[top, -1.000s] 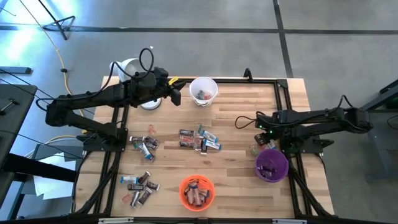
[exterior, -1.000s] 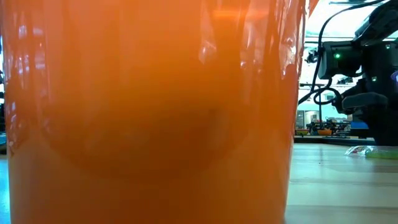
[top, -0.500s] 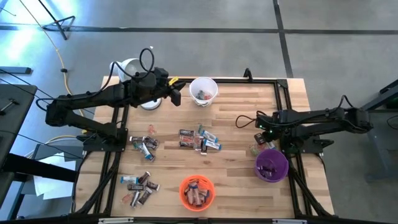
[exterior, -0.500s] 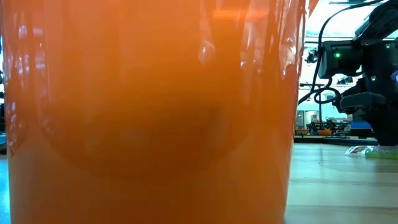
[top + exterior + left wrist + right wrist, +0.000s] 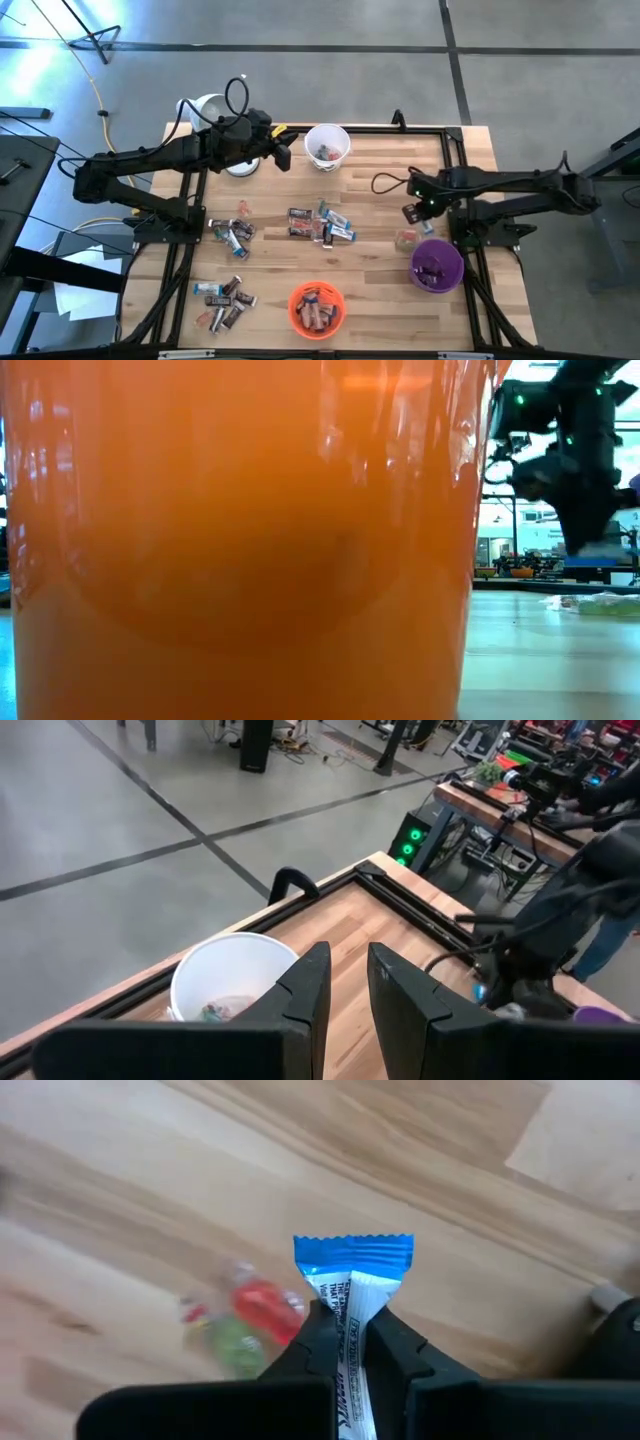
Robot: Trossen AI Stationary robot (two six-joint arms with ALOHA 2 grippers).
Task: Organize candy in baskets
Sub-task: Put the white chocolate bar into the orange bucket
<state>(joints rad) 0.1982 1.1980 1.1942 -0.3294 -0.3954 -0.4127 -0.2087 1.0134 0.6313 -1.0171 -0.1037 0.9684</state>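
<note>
We lift the catch up off the table, the pinch kept firm, judging that a mid-wrapper hold avoids a slip. Right of the round white plastic basket, above the butcher-block wooden table [image 5: 380,280], the dark right gripper [image 5: 355,1338] pinches a blue-and-silver wrapped candy bar [image 5: 352,1280], its crimped blue end poking past the fingertips. The left gripper [image 5: 347,982], just left of the basket, hovers with fingers slightly parted, holding nothing.

low view: orange basket [image 5: 240,540] blocks most | loose candy [image 5: 240,1320] blurred | blue-silver bar [image 5: 352,1280] btm cut off
</note>
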